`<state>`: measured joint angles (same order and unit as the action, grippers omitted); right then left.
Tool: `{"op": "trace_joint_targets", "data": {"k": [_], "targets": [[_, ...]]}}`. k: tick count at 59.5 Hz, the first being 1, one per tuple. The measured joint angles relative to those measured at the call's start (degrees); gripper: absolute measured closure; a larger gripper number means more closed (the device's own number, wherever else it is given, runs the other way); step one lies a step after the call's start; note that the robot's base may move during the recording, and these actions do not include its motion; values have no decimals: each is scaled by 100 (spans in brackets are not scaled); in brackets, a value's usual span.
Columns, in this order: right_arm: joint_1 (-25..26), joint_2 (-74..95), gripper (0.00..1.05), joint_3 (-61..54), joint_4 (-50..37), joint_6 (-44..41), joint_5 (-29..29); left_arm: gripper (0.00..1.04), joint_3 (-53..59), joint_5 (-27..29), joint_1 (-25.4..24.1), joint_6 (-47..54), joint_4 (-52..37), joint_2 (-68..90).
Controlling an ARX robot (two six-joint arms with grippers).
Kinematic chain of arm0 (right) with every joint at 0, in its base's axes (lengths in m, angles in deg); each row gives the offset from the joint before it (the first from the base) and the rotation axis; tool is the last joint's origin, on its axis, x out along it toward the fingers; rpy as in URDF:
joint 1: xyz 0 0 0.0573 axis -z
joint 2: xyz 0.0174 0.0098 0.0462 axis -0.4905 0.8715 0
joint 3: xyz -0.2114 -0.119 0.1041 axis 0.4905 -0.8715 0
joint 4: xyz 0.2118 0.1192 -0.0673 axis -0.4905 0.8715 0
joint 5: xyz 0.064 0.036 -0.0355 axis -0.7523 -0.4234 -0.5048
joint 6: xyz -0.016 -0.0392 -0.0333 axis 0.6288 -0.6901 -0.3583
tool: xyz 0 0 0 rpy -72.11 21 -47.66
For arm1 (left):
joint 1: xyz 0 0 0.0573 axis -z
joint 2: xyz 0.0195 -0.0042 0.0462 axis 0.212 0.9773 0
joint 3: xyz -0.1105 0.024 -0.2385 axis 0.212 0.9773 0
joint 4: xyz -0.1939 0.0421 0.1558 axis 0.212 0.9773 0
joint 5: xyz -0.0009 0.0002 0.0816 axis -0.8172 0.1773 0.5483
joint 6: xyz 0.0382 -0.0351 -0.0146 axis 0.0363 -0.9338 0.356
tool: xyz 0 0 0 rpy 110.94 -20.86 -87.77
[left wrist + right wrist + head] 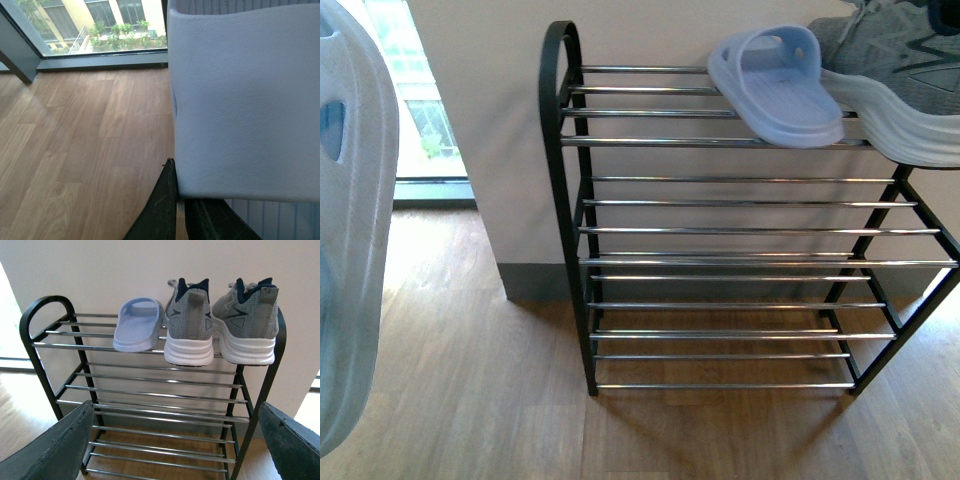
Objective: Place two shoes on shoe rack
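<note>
Right wrist view: both sneakers [220, 325] on rack [45, 340]; right gripper [175, 440] jaws apart.
Left wrist view: left gripper [180, 210] clamps second slide [245, 100].

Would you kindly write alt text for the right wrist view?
A black-framed shoe rack with chrome bars stands against a pale wall, its top tier holding one pale blue slide and two grey sneakers side by side. The open right gripper has dark fingers framing the lower corners.

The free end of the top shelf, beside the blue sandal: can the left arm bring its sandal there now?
Probably yes. The left gripper holds a sandal, and the top bars next to the sandal on the rack are bare, with nothing in between.
</note>
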<state>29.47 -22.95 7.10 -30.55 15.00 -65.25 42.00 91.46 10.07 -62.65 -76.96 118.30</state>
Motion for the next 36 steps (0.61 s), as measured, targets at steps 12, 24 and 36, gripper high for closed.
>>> {"op": "trace_joint_targets", "data": {"k": [12, 24, 36], "targets": [[0, 0, 9, 0, 0, 0, -4, 103, 0, 35, -9, -2, 0, -2], [0, 0, 9, 0, 0, 0, -4, 103, 0, -4, -15, -22, -15, 0], [0, 0, 9, 0, 0, 0, -22, 103, -791, -835, 127, -407, -660, 1023]]}}
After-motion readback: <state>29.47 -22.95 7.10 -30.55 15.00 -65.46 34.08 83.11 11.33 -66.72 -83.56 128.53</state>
